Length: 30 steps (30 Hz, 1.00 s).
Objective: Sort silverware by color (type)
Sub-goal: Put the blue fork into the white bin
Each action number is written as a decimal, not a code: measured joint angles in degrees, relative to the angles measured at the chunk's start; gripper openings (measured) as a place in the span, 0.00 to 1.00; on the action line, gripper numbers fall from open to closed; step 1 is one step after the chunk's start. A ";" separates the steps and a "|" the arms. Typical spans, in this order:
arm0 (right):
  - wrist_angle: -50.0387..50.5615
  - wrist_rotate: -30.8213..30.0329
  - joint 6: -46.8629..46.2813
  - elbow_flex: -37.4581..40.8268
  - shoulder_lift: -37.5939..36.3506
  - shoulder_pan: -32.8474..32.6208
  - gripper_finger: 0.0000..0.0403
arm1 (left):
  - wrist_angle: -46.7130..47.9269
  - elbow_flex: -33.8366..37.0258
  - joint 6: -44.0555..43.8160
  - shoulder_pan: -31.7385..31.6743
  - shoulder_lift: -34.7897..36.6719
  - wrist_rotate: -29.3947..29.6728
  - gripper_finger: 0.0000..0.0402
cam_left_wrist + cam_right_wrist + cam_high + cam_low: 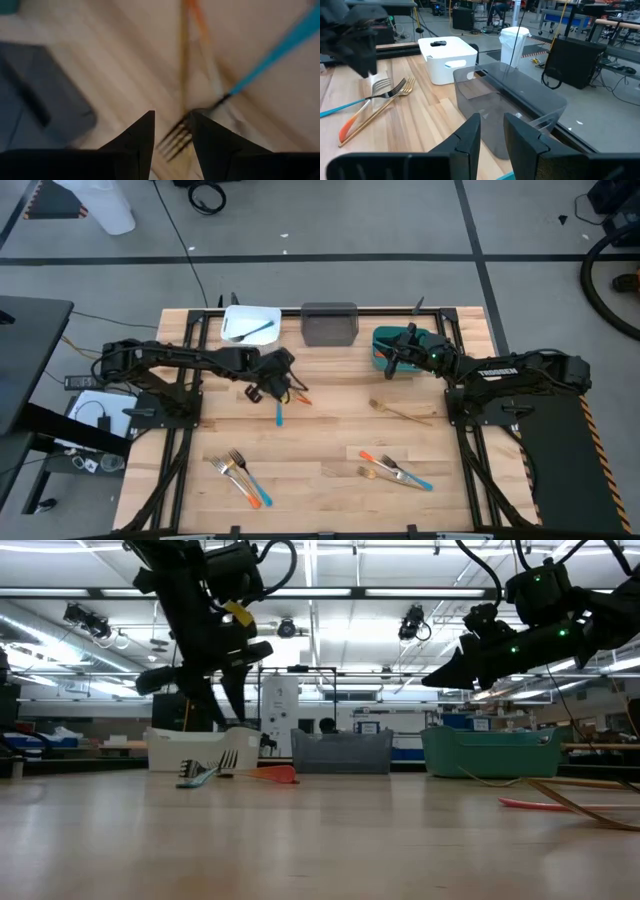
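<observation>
Three forks lie crossed on the wood table, right of the left arm: one blue-handled (pixel 270 55), one orange-handled (pixel 199 20) and one golden (pixel 184 55). Their tines (pixel 175 137) bunch together. My left gripper (pixel 272 380) hangs open above them, pointing steeply down, and the tines show in the gap between its fingers (pixel 172 116) without being touched. My right gripper (pixel 392 363) hovers mostly closed and nearly level over the teal bin (pixel 415 340), empty (pixel 491 117). A blue fork (pixel 255 332) lies in the white bin (pixel 240 315).
A grey bin (pixel 329 323) stands between the white and teal bins along the far edge. A golden fork (pixel 402 412) lies mid-right. Two more clusters of forks lie near the front, one at the left (pixel 240 475) and one at the right (pixel 395 470).
</observation>
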<state>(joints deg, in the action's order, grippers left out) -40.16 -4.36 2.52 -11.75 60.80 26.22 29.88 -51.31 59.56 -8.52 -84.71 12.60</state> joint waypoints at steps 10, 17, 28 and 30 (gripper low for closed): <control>0.47 1.51 -1.97 0.00 0.00 0.00 0.24 | -4.04 0.06 -4.95 0.27 -0.02 2.49 0.33; 2.13 0.74 -2.40 0.00 0.00 0.00 0.24 | -10.02 0.06 -12.32 -1.76 -0.02 2.51 0.33; 5.07 -2.84 2.44 0.00 0.00 0.34 0.23 | -17.60 0.06 -21.80 -9.94 -0.04 2.58 0.33; 5.11 0.06 3.27 0.00 0.00 0.97 0.23 | -18.25 0.06 -20.41 -11.09 -0.04 2.58 0.33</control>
<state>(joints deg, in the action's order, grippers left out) -35.05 -4.31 5.80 -11.75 60.80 27.19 11.63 -51.24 39.15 -19.60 -84.75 15.18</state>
